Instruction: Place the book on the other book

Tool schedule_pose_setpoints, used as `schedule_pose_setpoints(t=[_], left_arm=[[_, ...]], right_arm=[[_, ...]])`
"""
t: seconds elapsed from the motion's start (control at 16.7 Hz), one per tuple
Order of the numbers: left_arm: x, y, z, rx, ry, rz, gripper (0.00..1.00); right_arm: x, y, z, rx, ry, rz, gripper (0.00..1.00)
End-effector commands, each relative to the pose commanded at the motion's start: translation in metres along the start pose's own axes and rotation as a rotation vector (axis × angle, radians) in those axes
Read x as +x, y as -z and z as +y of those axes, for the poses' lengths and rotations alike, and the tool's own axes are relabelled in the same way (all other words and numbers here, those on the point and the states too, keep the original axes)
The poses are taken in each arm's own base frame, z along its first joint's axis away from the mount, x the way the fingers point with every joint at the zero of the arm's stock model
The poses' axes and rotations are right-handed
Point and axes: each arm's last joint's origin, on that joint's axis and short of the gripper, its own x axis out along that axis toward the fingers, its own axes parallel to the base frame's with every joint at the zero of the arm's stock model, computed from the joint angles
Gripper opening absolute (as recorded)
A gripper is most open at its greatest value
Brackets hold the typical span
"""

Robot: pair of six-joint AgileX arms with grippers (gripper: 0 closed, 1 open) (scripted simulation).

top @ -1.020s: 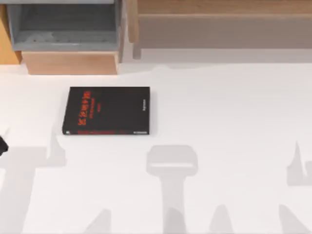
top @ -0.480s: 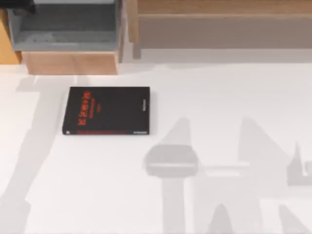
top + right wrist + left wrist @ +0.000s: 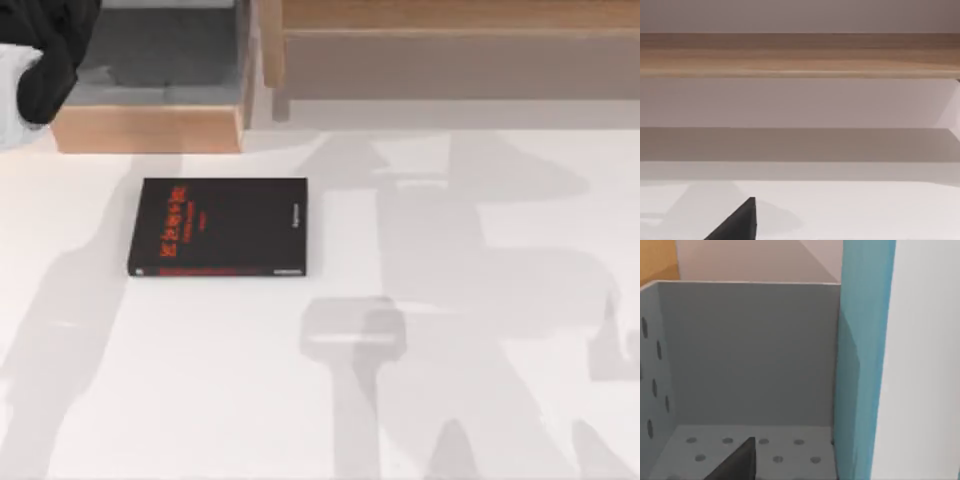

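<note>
The other book is a flat, matte black rectangle with red lettering, lying on our smooth white table left of centre. Behind it at the far left stands a grey bin with perforated walls in a wooden frame. Our left arm reaches over that bin's left edge. Its wrist view looks in at the book, a teal cover with white page edge, upright inside. We cannot tell either gripper's opening.
</note>
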Motion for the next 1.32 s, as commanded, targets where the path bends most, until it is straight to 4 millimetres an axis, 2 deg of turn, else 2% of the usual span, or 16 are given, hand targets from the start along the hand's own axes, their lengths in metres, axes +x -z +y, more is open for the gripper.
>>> schedule_pose_setpoints(t=[0.18,0.54,0.96,1.2,1.32], left_arm=[[0.017,0.010,-0.008,-0.001,0.000,-0.009,1.00],[0.018,0.011,-0.006,-0.001,-0.003,-0.006,1.00],[0.046,0.010,-0.008,-0.002,0.000,-0.009,1.00],[0.048,0.010,-0.008,-0.002,0.000,-0.010,1.00],[0.048,0.010,-0.008,-0.002,0.000,-0.010,0.85]], right_arm=[[0.000,0.000,0.000,0.000,0.000,0.000,1.00],[0.000,0.000,0.000,0.000,0.000,0.000,1.00],[0.000,0.000,0.000,0.000,0.000,0.000,1.00],[0.000,0.000,0.000,0.000,0.000,0.000,1.00],[0.000,0.000,0.000,0.000,0.000,0.000,1.00]])
